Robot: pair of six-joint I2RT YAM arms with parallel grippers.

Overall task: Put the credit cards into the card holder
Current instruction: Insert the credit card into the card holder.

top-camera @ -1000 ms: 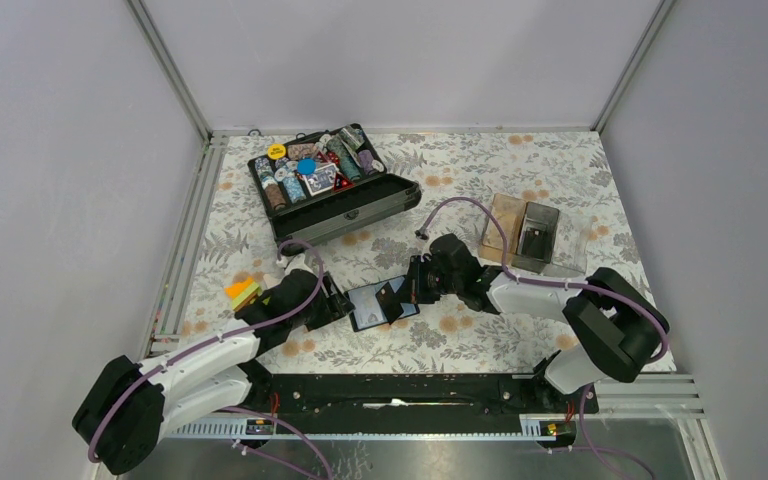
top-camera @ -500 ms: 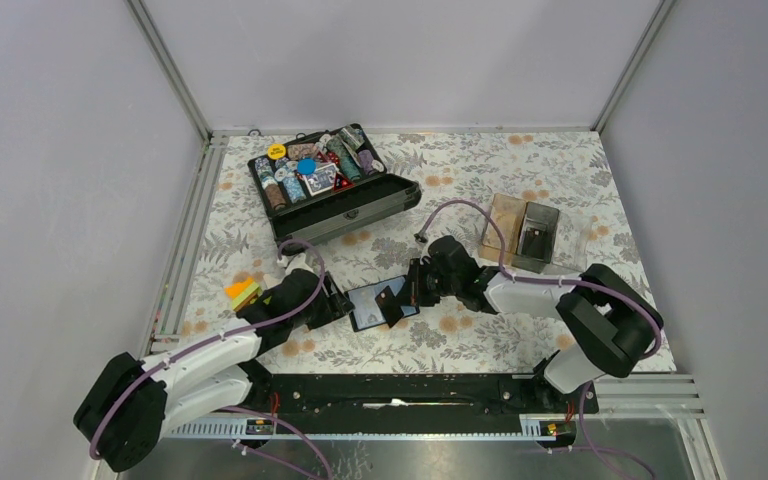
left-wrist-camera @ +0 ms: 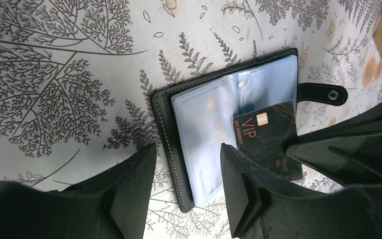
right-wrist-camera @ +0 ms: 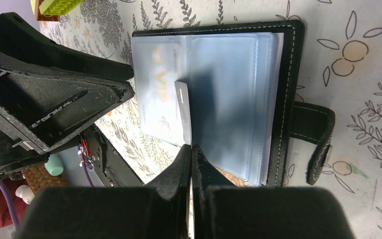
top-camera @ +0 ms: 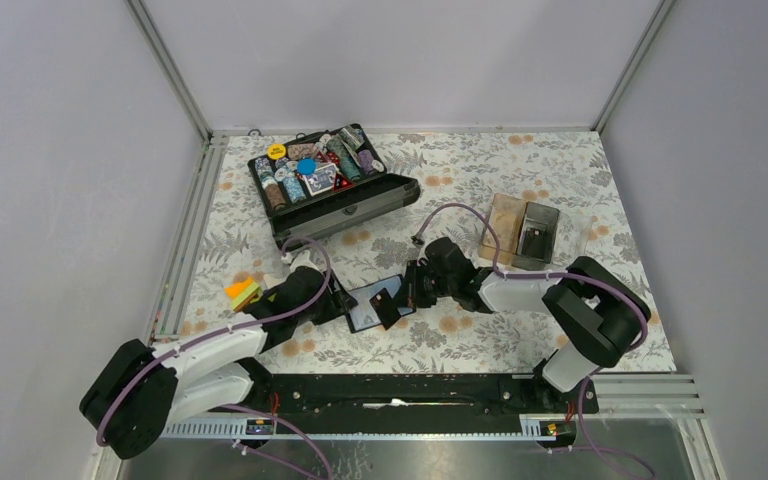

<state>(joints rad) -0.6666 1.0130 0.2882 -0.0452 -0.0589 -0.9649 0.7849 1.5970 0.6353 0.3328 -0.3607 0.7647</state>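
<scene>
Gold "VIP" is printed on the dark marbled rectangular plastic card (left-wrist-camera: 271,144), towards its 10 o'clock corner. A small line starting "NO" runs along its 7 o'clock edge; the digits are too small to read. Gold "VIP" also shows as a reflection in a clear pocket of the black folding leather card holder (right-wrist-camera: 291,74).

Floral-print table (top-camera: 500,170), open card holder (top-camera: 363,306) flat near front, chip case (top-camera: 345,205) at back, clear tray (top-camera: 505,215) right
</scene>
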